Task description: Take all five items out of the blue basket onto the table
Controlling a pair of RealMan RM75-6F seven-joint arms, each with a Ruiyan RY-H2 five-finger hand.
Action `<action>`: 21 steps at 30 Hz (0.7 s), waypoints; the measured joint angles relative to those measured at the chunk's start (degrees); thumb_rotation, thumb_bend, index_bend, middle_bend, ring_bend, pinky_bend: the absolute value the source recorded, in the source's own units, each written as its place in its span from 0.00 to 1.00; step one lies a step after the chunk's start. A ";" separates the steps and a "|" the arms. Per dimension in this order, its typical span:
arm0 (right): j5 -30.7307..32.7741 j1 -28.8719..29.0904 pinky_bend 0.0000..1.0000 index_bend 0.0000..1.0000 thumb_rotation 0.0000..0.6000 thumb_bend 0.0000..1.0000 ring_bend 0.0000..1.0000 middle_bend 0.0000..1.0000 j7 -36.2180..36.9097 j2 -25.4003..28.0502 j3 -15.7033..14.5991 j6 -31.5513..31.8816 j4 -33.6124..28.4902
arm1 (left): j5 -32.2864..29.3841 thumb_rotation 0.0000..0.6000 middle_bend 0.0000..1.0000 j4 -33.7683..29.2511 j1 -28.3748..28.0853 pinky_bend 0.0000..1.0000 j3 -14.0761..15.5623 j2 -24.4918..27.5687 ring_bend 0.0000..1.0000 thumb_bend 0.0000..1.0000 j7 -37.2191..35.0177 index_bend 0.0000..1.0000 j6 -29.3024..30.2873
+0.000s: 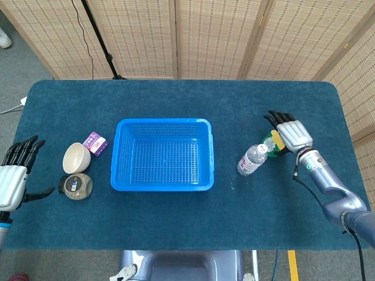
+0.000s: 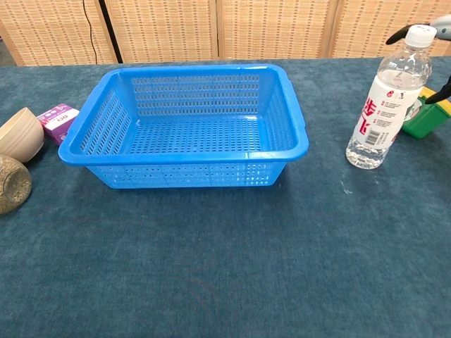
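Note:
The blue basket (image 1: pixel 163 122) stands empty at the table's middle, its front rim (image 2: pixel 183 156) about mid-height in the chest view. Left of it lie a cream bowl (image 1: pixel 77 157), a purple box (image 1: pixel 95 143) and a round clear jar with brown contents (image 1: pixel 77 186). A water bottle (image 1: pixel 252 159) stands upright to the right of the basket. Just behind it, a green and yellow item (image 2: pixel 424 118) rests on the cloth. My right hand (image 1: pixel 290 134) hovers over that item with fingers spread. My left hand (image 1: pixel 13 175) stays open at the table's left edge, holding nothing.
The chest view shows the bowl (image 2: pixel 20 134), purple box (image 2: pixel 59 120) and jar (image 2: pixel 13 184) at the far left, and the bottle (image 2: pixel 387 102) at the right. Wicker screens stand behind the table. Bare blue cloth fills the front.

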 measured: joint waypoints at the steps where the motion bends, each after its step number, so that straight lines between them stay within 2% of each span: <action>1: 0.04 -0.50 0.04 0.00 1.00 0.00 0.00 0.00 -0.66 0.80 0.25 1.46 -1.51 | 0.11 1.00 0.00 0.12 0.05 0.00 0.14 -0.07 0.00 0.05 0.03 0.00 -0.05; 8: 0.56 -6.23 0.00 0.00 1.00 0.00 0.00 0.00 -6.83 7.65 1.52 12.81 -15.21 | 1.44 1.00 0.00 2.78 1.37 0.00 2.36 -1.31 0.00 0.05 0.45 0.00 0.05; 12: 0.19 -12.13 0.00 0.00 1.00 0.00 0.00 0.00 -10.96 11.65 0.88 20.86 -22.64 | 2.73 1.00 0.00 4.75 2.29 0.00 3.15 -2.42 0.00 0.05 0.00 0.00 1.15; 16: 0.14 -17.43 0.00 0.00 1.00 0.00 0.00 0.00 -14.42 12.61 0.11 27.81 -25.60 | 4.28 1.00 0.00 7.81 3.05 0.00 3.64 -4.07 0.00 0.05 -1.59 0.00 2.58; 21: -0.69 -23.79 0.00 0.00 1.00 0.00 0.00 0.00 -16.50 11.10 -1.47 35.45 -25.54 | 5.46 1.00 0.00 11.89 3.54 0.00 4.12 -6.21 0.00 0.05 -3.16 0.00 3.27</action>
